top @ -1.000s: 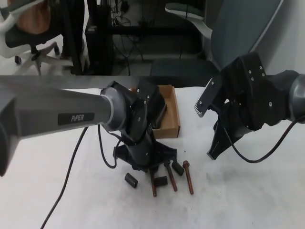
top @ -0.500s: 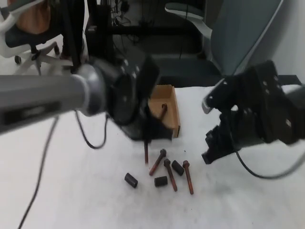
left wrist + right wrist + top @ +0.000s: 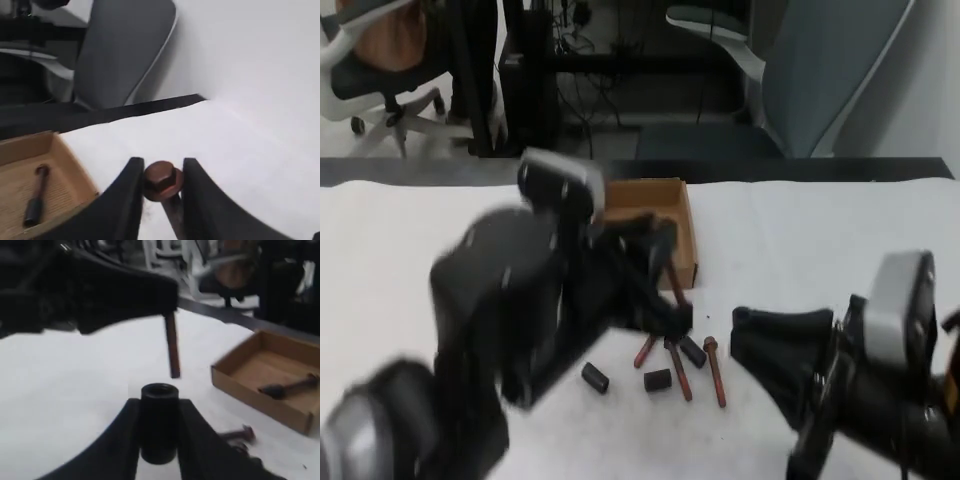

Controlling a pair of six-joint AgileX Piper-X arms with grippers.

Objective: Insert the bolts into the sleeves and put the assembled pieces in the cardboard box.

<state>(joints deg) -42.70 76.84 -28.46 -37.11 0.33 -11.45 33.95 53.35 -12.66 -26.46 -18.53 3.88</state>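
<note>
The left gripper [image 3: 162,169] is pinching a bolt [image 3: 161,181], the right gripper [image 3: 159,407] a sleeve [image 3: 159,427] (seemingly upright). A chair [image 3: 820,80] is standing upper right, beyond the bench [image 3: 800,230].

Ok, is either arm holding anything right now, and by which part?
Both. The left jaws pinch a bolt by its head; the right jaws pinch a sleeve by its sides, open end poking out.

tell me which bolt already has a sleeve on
The bolt in the cardboard box: a dark sleeve covers its end. The bolt in the left fingers and the loose ones on the bench are bare.
</note>
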